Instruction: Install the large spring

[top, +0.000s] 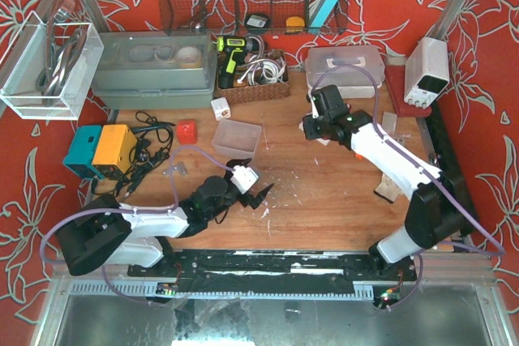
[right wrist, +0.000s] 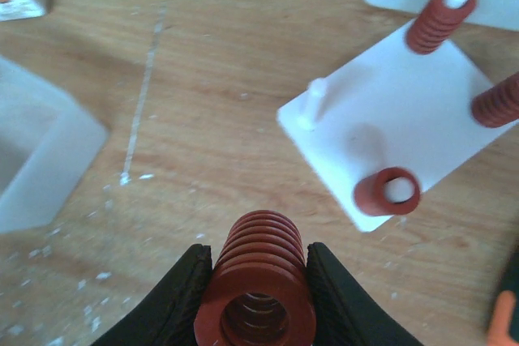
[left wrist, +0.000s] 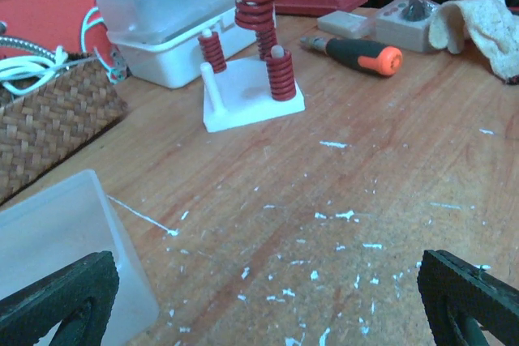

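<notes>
The right pincer (right wrist: 258,289) grips the big red spring (right wrist: 259,253) upright by the white stand (right wrist: 389,127), ready for its bare peg (right wrist: 311,104); the left pincer (left wrist: 268,305) is wide open

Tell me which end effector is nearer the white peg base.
Right. The right end effector, holding the large spring, hangs close by the white peg base; the left end effector is far from it.
</notes>
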`<state>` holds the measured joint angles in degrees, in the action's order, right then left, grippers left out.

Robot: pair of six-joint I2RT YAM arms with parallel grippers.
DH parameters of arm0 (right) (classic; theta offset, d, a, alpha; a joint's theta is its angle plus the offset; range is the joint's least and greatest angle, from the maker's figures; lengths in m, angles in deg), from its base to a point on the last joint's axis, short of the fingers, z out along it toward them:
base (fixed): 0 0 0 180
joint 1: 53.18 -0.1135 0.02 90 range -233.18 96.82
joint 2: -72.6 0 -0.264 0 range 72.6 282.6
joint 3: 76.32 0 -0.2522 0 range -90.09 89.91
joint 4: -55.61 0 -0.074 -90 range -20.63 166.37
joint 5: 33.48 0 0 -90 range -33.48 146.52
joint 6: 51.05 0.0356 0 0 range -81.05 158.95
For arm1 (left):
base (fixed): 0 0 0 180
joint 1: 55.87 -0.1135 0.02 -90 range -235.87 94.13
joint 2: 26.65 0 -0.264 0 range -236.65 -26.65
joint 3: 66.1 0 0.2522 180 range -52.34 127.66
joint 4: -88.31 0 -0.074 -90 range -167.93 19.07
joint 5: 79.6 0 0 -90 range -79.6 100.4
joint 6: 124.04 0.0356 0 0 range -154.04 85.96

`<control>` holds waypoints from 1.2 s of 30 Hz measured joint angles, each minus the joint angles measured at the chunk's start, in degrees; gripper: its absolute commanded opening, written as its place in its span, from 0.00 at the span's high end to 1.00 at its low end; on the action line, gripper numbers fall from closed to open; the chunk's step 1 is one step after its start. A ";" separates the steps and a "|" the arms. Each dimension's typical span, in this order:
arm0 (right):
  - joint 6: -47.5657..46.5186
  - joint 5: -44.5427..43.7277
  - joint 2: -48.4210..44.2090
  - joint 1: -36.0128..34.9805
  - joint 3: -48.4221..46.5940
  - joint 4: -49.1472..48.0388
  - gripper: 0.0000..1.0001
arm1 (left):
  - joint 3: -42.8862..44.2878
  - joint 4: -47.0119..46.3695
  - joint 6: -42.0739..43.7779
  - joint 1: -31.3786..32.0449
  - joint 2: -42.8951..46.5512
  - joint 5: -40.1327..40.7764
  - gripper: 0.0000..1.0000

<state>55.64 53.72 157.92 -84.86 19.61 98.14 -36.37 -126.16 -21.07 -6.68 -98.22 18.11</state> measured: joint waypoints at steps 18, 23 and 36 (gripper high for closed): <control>-2.05 -6.25 22.29 3.02 -18.69 1.44 0.92 | -2.89 -5.88 -0.37 0.04 -1.09 -1.03 0.00; -2.08 -6.40 25.00 3.54 -20.28 2.16 0.92 | -2.89 -5.90 -0.37 0.04 -0.22 -1.60 0.00; -2.21 -6.60 27.15 4.33 -22.27 2.51 0.91 | -2.91 -5.90 -0.33 0.04 1.11 -2.29 0.00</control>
<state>53.43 47.11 185.07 -80.53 -2.66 100.66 -39.28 -132.06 -21.40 -6.63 -97.10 15.81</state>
